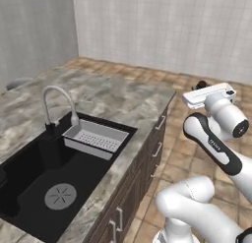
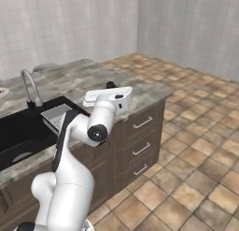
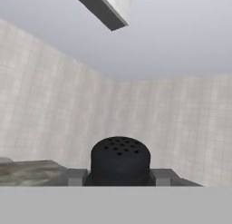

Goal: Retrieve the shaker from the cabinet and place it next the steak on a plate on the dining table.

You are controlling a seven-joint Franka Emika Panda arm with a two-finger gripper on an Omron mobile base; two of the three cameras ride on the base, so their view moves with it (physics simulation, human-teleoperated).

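Shaker [image 3: 120,160] clenched between the fingers [image 3: 76,177] of the hand [image 3: 120,177].

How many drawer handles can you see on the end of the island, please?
3, stacked on the drawer fronts in the right base view: top, middle and bottom. The arm may hide others.

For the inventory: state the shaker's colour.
Black, with a perforated top; the shaker shows best in the hand view.
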